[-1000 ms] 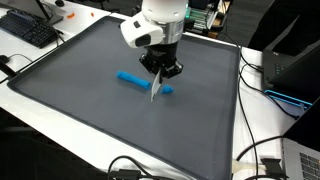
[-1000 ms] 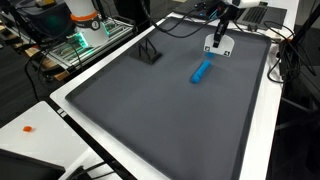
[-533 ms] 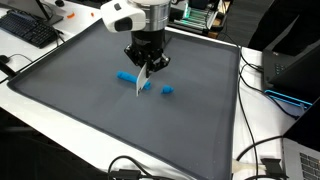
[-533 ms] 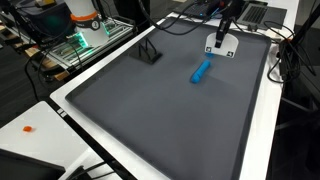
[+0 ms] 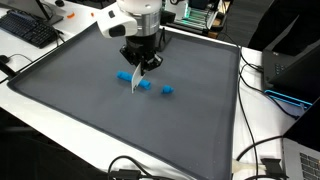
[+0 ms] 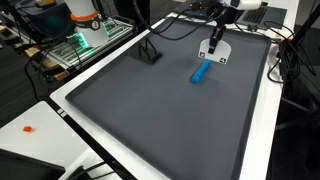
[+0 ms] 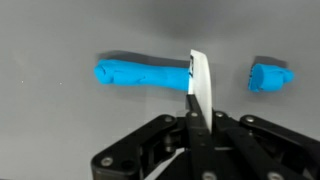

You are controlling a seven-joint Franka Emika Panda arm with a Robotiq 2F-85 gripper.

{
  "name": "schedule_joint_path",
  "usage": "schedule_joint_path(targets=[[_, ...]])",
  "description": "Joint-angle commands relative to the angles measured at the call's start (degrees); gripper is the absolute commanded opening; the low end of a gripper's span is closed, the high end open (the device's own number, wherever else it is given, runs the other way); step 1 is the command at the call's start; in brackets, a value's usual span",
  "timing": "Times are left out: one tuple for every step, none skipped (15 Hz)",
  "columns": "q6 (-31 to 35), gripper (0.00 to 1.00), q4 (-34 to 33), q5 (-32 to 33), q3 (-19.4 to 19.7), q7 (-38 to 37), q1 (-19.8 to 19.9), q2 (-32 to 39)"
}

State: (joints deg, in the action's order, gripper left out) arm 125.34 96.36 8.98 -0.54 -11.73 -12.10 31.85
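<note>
Your tool (image 5: 141, 67) is clenched on a thin white blade (image 5: 137, 83), which hangs down from between the fingers toward the dark mat (image 5: 70, 80). In the wrist view the tool (image 7: 200, 125) comes in from the bottom, and the blade (image 7: 199, 85) stands across the right end of the blue roll (image 7: 140, 74). I cannot tell if the edge touches the roll or is only in front of it.

The blue roll (image 5: 125, 75) lies flat on the mat, near the middle of it, directly under your tool. A small blue piece (image 7: 270, 77) lies apart from the roll, on the other side of the blade, with bare mat between them. You see the same piece in an exterior view (image 5: 167, 91).

The mat covers most of the white surface (image 6: 15, 150). A keyboard (image 5: 30, 30) lies beyond the mat's corner.
</note>
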Motion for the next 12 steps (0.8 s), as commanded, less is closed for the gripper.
schedule_joint_path(targets=[[-0.21, 0.01, 1.53, 1.18, 0.11, 0.35, 0.23, -0.07], [-0.12, 0.01, 1.65, 1.18, 0.15, 0.26, 0.24, 0.09], [-0.02, 0.01, 1.78, 1.26, 0.21, 0.17, 0.20, 0.21], [0.17, 0.01, 1.96, 1.36, 0.26, 0.16, 0.17, 0.35], [0.31, 0.01, 2.16, 1.60, 0.36, 0.12, 0.11, 0.50], [0.44, 0.01, 2.40, 1.90, 0.50, 0.01, 0.04, 0.63], [0.67, 0.01, 2.66, 1.78, 0.42, 0.07, 0.17, 0.71], [0.82, 0.01, 2.86, 1.96, 0.53, -0.07, 0.14, 0.84], [0.94, 0.01, 3.01, 1.99, 0.58, -0.11, 0.15, 0.93], [1.11, 0.01, 3.17, 2.43, 0.85, -0.40, 0.00, 1.07], [1.35, 0.01, 3.30, 2.19, 0.76, -0.31, 0.15, 1.16], [1.35, 0.01, 3.43, 2.35, 0.84, -0.41, 0.09, 1.25]])
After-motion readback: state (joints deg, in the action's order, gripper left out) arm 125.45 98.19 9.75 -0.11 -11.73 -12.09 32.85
